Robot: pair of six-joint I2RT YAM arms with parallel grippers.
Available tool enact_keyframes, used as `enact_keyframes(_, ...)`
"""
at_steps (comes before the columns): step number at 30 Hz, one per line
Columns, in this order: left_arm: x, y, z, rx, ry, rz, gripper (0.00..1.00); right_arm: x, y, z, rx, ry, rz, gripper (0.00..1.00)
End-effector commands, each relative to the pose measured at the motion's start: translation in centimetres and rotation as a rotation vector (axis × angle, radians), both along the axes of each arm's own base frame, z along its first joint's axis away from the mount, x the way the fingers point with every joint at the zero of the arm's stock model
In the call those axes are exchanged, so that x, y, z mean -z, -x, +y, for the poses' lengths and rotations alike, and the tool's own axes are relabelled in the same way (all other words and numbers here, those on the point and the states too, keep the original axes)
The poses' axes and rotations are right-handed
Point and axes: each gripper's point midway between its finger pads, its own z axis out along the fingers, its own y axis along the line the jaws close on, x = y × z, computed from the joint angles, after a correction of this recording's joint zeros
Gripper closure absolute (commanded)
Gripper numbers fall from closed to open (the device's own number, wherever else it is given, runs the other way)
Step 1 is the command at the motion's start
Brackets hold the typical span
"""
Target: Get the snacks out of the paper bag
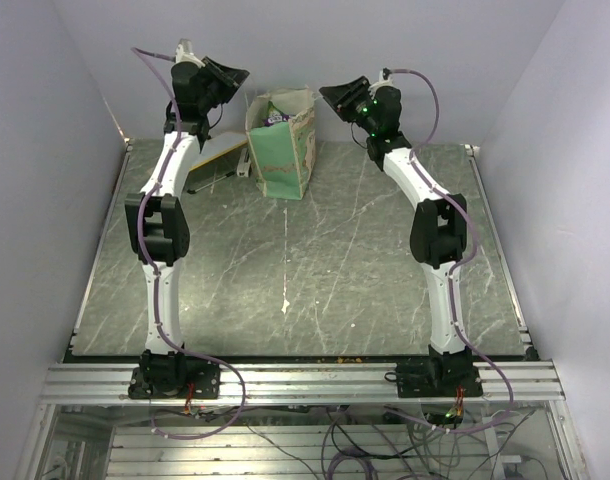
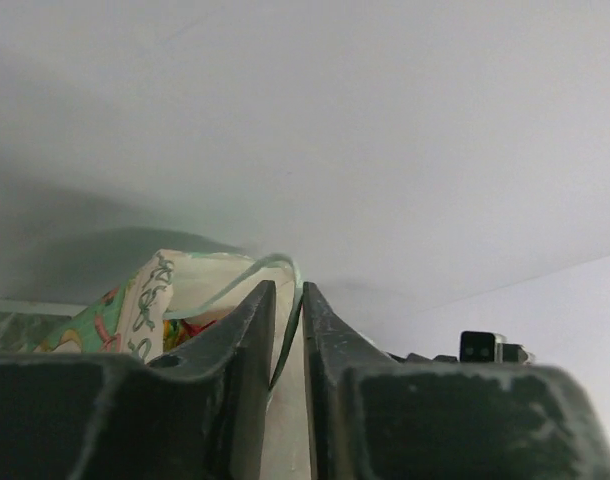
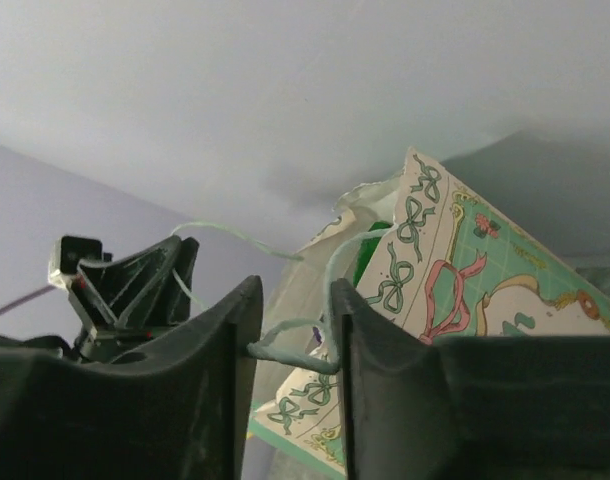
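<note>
The paper bag stands at the far middle of the table, its teal side toward me and its mouth open. Snacks show inside as purple and green packets. My left gripper is at the bag's upper left. In the left wrist view the left gripper is closing on a thin string handle, with the bag and a red-yellow packet behind. My right gripper is at the bag's upper right. In its wrist view the right gripper is open, and the other string handle loops across the gap. A green packet peeks over the bag's torn rim.
A flat white and yellow card lies on the table behind my left arm, left of the bag. White walls close in the back and both sides. The dark marbled table stretches from the bag toward the arm bases.
</note>
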Motion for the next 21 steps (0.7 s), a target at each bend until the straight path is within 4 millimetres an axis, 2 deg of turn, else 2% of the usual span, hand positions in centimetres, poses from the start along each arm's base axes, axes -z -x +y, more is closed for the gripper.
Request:
enact_keyframes(1, -4.2, 0.8, -1.0, 0.062, 0.038, -0.103, 0.81, -0.5, -0.4, -1.4, 0.059, -0.001, 0.052, 0.79)
enact_keyframes(3, -5.1, 1.5, -1.4, 0.085, 0.044, -0.11, 0.9, -0.9, -0.4, -2.5, 0.064, -0.012, 0.051, 0.91)
enact_keyframes(5, -5.8, 2.3, -1.9, 0.107, 0.044, -0.113, 0.93, -1.7, -0.2, -3.7, 0.07, -0.013, 0.057, 1.0)
enact_keyframes(8, -6.5, 3.8, -3.4, 0.162, 0.05, -0.109, 0.93, -3.4, 0.6, -5.2, 0.074, 0.014, 0.044, 1.0)
enact_keyframes(10, -6.9, 5.2, -4.6, 0.206, 0.063, -0.099, 0.93, -3.9, 1.7, -5.9, 0.074, 0.057, 0.047, 1.0)
enact_keyframes(15, -7.6, 9.1, -8.3, 0.316, 0.084, -0.068, 0.93, -4.9, 5.9, -7.2, 0.071, 0.14, 0.06, 1.0)
enact_keyframes(16, -8.4, 10.3, -8.9, 0.335, 0.092, -0.073, 0.93, -5.2, 7.1, -7.4, 0.067, 0.153, 0.062, 1.0)
enact_keyframes(17, -8.6, 11.0, -9.2, 0.348, 0.102, -0.068, 0.93, -5.9, 8.1, -7.5, 0.062, 0.163, 0.054, 1.0)
enact_keyframes(18, -9.2, 11.9, -9.5, 0.362, 0.108, -0.075, 0.93, -5.3, 9.1, -7.6, 0.054, 0.176, 0.073, 1.0)
enact_keyframes(21, -9.9, 14.4, -9.3, 0.384, 0.105, -0.06, 0.93, -5.4, 12.1, -7.6, 0.024, 0.196, 0.102, 1.0)
